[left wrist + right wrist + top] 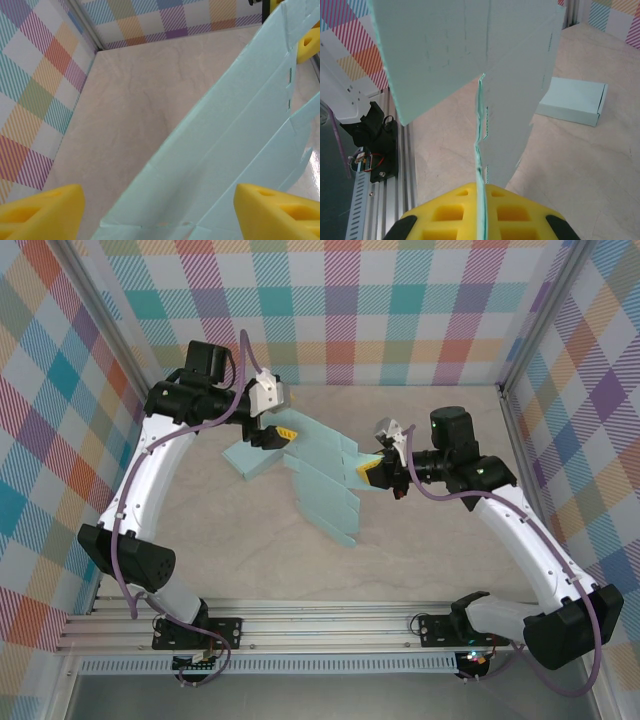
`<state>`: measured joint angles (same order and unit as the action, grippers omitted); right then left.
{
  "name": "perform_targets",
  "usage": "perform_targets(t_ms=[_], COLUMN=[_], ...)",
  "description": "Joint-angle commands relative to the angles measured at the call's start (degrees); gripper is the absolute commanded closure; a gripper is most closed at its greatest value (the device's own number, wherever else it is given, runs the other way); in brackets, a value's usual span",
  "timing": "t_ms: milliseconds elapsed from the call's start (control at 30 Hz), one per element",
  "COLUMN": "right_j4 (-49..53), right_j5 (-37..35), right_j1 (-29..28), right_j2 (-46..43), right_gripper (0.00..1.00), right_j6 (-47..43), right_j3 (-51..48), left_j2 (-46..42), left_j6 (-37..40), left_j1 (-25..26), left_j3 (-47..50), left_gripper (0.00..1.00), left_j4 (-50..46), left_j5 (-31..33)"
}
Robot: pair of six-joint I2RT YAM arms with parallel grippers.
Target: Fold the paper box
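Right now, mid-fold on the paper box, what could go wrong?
1. The right end effector is shut on just an edge of the paper box; a tug could slip or tear it.
2. The left end effector stands open astride a panel; closing off the crease may buckle it.

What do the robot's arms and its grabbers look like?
The left arm and right arm have glossy white shells between black joints, with a mauve cable looping along each. The left gripper and right gripper carry chunky yellow fingers with moulded hollows.
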<state>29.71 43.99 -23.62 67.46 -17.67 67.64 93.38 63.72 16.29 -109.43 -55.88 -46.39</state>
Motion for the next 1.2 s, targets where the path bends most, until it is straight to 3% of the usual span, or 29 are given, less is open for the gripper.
perform_targets(t_ms=[0, 267, 500, 667, 900, 1167], right_j4=[-0.98, -0.96, -1.79, -2.16, -3.75, -6.97], right_j5=[1.85, 2.48, 2.86, 2.86, 3.31, 2.68], right_j1=[-0.46, -0.66, -0.73, -0.72, -0.73, 0.03], right_j2=[-0.28, -0.04, -0.3, -0.18, 0.16, 2.18], right_gripper=[1.0, 1.0, 1.0, 1.0, 1.0, 1.0], right_j6=[-1.34, -1.22, -0.87, -0.7, -0.1, 1.06], right_j3=[1.97, 2.02, 2.06, 2.08, 1.36, -1.11], left_j2=[0.64, 1.64, 2.92, 3.72, 4.7, 3.18], left_j6=[1.23, 0.93, 2.28, 2.63, 2.36, -0.85], left_j1=[-0.37, -0.38, -0.39, -0.39, -0.01, 1.54], left_j3=[-0.42, -2.06, -3.55, -3.51, -2.66, 2.55], left_gripper=[0.22, 0.17, 0.22, 0.36, 0.62, 0.71], left_j4=[-1.71, -0.91, -4.65, -5.7, -5.17, -0.04], left_j5=[0.71, 2.8, 2.53, 3.11, 4.8, 12.25])
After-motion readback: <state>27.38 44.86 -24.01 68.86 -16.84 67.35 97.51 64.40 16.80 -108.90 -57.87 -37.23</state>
